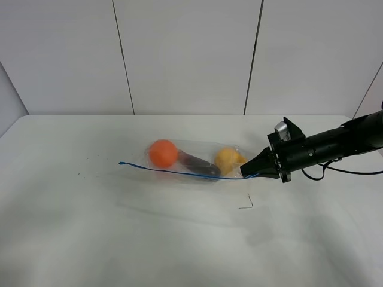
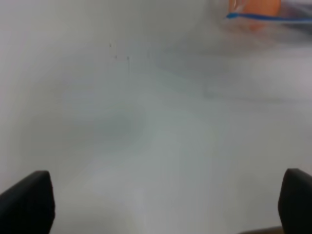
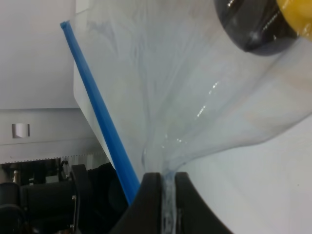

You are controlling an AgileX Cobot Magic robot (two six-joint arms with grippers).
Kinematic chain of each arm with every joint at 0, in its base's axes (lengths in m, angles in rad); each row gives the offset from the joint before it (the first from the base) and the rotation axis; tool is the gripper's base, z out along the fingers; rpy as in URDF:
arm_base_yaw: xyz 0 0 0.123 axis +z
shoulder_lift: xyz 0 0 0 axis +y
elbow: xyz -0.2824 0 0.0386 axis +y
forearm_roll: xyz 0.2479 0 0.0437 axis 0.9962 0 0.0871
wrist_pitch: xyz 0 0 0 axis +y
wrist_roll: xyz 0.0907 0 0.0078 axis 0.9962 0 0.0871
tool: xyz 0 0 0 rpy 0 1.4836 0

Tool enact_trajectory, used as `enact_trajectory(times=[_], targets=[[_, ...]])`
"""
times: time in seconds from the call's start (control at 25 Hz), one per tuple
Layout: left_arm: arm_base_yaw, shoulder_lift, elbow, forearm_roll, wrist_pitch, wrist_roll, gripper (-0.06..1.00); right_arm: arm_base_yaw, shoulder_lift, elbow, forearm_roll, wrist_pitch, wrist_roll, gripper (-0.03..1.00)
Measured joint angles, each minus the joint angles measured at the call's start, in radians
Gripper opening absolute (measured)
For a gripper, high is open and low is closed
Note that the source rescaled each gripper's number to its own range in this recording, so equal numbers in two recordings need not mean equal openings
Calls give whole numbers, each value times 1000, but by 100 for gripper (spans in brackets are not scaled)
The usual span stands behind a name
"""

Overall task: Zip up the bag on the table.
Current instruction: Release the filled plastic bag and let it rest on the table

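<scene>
The clear bag (image 1: 191, 161) lies on the white table (image 1: 119, 227), with an orange ball (image 1: 163, 153), a dark item (image 1: 197, 165) and a yellow item (image 1: 228, 159) inside. Its blue zipper strip (image 1: 173, 172) runs along the near edge. My right gripper (image 1: 246, 173) is shut on the bag's right end; in the right wrist view the fingers (image 3: 151, 195) pinch the plastic (image 3: 195, 97) beside the blue strip (image 3: 97, 112). My left gripper (image 2: 165, 204) is open over bare table, and its view shows the bag's blue strip (image 2: 268, 17) far off.
A small dark scrap (image 1: 248, 204) lies on the table in front of the bag. White wall panels (image 1: 185, 54) stand behind the table. The right arm (image 1: 329, 146) reaches in from the right edge.
</scene>
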Motion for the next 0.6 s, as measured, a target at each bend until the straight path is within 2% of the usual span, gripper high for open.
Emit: enact_trajectory(times=[0.6], targets=[[0, -5, 2, 110, -2, -166, 99, 0, 0, 0, 0, 0, 0, 0]])
